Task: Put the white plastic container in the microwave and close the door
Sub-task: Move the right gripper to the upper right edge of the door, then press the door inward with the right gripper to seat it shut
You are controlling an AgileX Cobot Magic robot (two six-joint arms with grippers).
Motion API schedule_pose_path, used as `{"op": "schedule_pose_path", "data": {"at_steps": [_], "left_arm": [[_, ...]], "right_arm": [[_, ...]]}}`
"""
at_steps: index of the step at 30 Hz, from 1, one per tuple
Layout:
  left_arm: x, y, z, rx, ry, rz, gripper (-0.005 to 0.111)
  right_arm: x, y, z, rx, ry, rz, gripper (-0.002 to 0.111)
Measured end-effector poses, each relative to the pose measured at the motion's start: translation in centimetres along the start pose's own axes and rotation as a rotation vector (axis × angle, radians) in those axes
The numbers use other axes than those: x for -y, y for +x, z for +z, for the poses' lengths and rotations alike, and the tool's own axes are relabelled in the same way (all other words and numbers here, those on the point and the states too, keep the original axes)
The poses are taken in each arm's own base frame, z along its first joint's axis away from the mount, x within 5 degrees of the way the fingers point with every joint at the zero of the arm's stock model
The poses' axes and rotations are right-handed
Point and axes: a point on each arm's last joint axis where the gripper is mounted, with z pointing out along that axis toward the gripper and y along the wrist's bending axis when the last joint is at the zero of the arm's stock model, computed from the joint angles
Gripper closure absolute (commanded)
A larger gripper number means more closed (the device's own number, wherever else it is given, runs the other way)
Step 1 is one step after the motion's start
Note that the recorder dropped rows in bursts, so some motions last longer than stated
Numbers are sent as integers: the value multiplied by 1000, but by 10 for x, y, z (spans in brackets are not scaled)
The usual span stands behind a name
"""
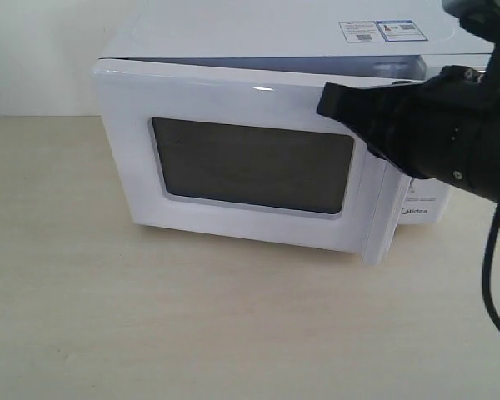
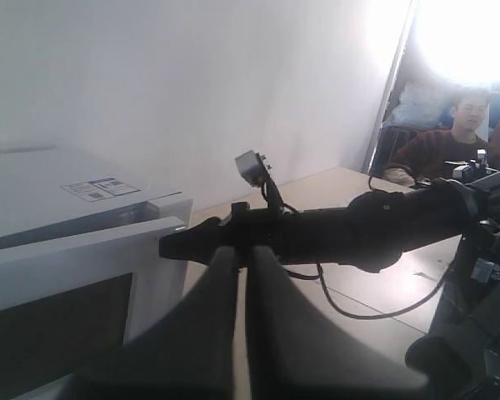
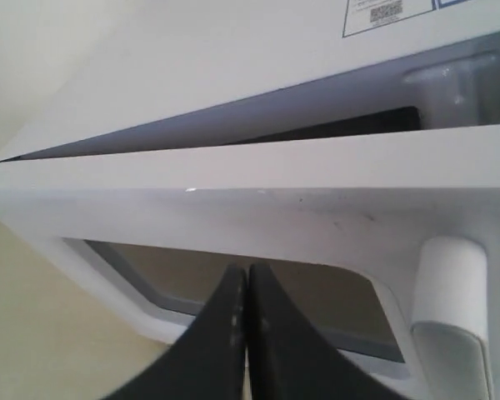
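Beige tabletop (image 1: pixel 150 317); door (image 1: pixel 125 167) of microwave (image 1: pixel 233 33) ajar; right fingers (image 3: pixel 225 333) together, empty, at it; left fingers (image 2: pixel 208 333) together too.

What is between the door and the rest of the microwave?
Only a thin dark gap: the door stands slightly ajar from the microwave. The right wrist view shows it best, along the door's top edge.

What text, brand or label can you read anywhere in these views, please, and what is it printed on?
"Midea": brand mark on the microwave front panel, right of the door.
Stickers on the microwave's top: print too small to read.
Small line above the brand mark: blurred, unreadable.
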Motion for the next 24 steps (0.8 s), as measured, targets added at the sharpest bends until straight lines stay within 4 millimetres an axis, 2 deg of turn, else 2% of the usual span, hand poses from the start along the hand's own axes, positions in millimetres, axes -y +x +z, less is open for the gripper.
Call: {"op": "schedule_pose_path", "data": {"at_steps": [4, 14, 24], "left_arm": [[0, 0, 0, 0, 0, 0, 102], [0, 0, 0, 0, 0, 0, 102], [0, 0, 0, 0, 0, 0, 102]], "right_arm": [[2, 0, 11, 27, 47, -16, 108], [9, 0, 23, 114, 134, -27, 108], [6, 8, 48, 96, 169, -57, 108]]}}
